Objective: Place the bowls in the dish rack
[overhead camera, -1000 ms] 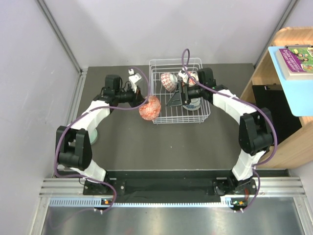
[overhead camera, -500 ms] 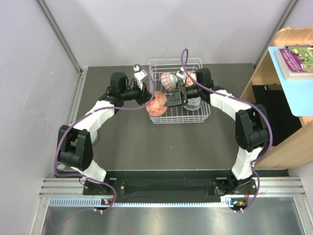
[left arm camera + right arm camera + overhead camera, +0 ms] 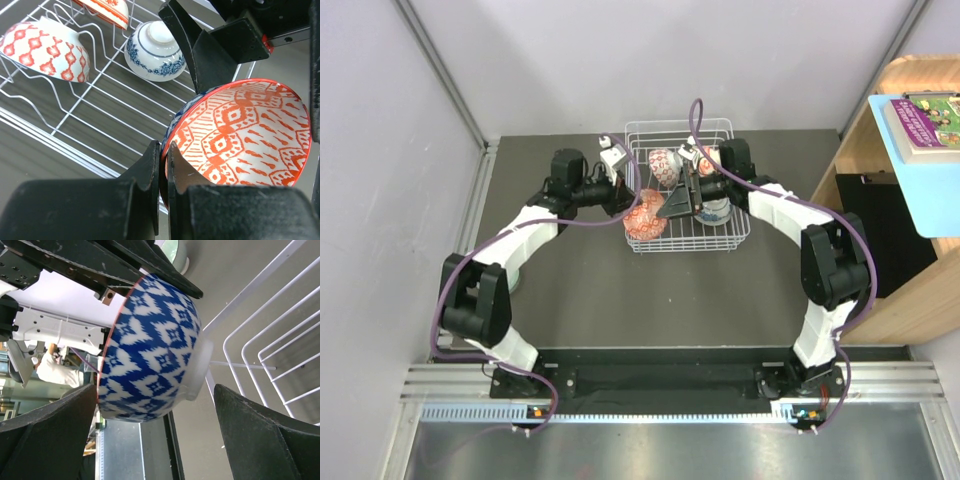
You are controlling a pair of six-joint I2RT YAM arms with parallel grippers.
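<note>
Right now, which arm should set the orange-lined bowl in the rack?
Right, likely: the left hand is shut on the bowl at the dish rack's edge; the right hand is open to take it.

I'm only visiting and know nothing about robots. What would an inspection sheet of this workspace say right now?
Surface: dark grey table; no spills seen.
Job's things: white dish rack holds a red-patterned bowl, a blue floral bowl upside down, and a third bowl cut off by the frame. The held bowl is over the rack's near left corner. A pale green bowl sits on the table by the left arm.
Clutter: nothing seen.
Grippers: left gripper shut on the held bowl's rim; right gripper open, fingers either side of that bowl.
Cables: purple cables along both arms.
Surroundings: pale walls; wooden shelf on the right.
</note>
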